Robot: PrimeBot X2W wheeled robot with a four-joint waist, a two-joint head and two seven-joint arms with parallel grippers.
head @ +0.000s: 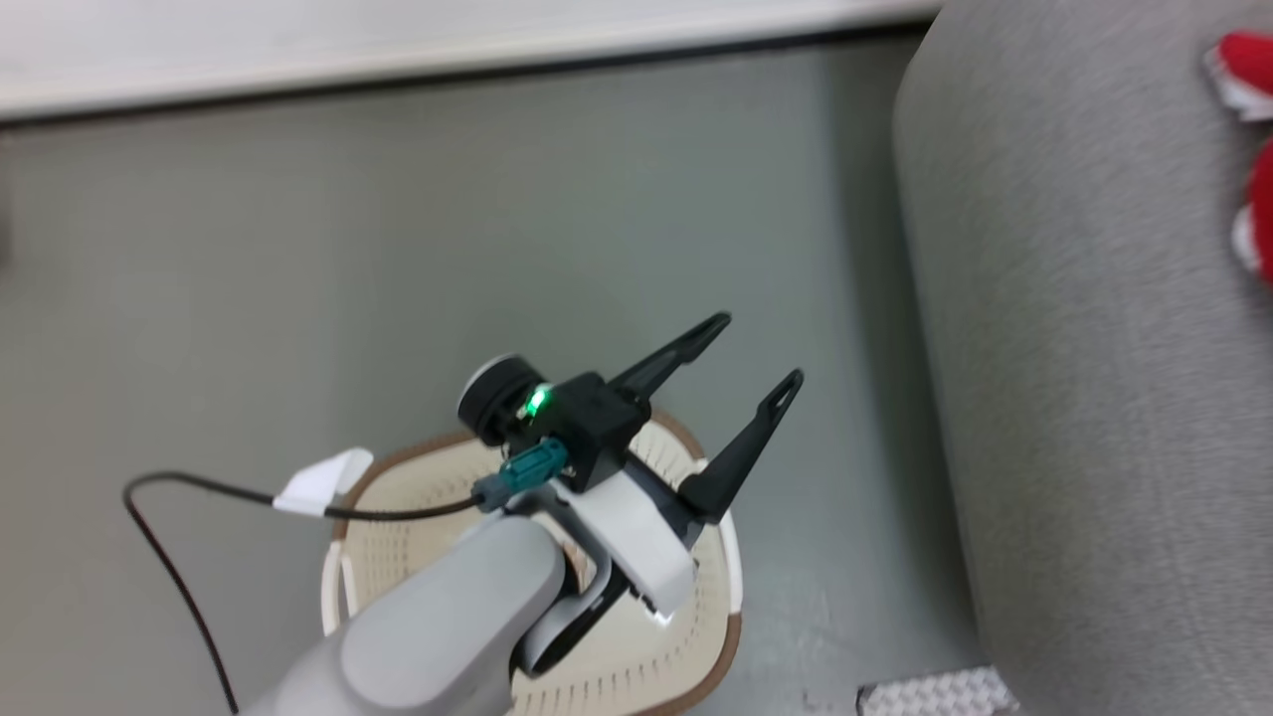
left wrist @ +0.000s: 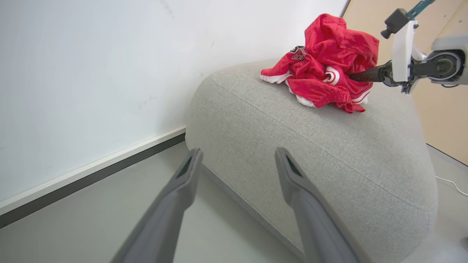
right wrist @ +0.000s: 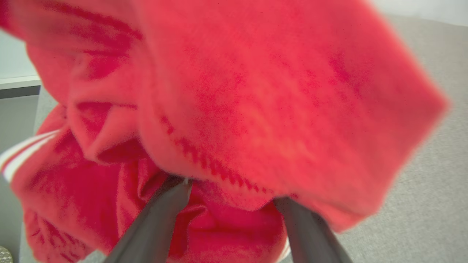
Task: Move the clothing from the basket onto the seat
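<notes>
The crumpled red white-trimmed jersey [left wrist: 329, 62] lies atop the big grey woven sofa [left wrist: 310, 153], upper right in the left wrist view; the right gripper [right wrist: 231, 193] has fingers apart, tips buried in its folds. The left gripper [head: 757, 350], fingers spread wide, hovers over the cream perforated plastic basket [head: 393, 552]

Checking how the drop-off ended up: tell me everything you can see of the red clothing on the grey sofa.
The red clothing is one crumpled, jersey-like garment of soft, knit-looking fabric, with white striped trim and partly hidden dark lettering. It sits bunched in a tall heap on the top surface of the seat, resting on the grey weave. The right hand pokes into its side with fingers spread apart, and loose folds drape over their tips.
</notes>
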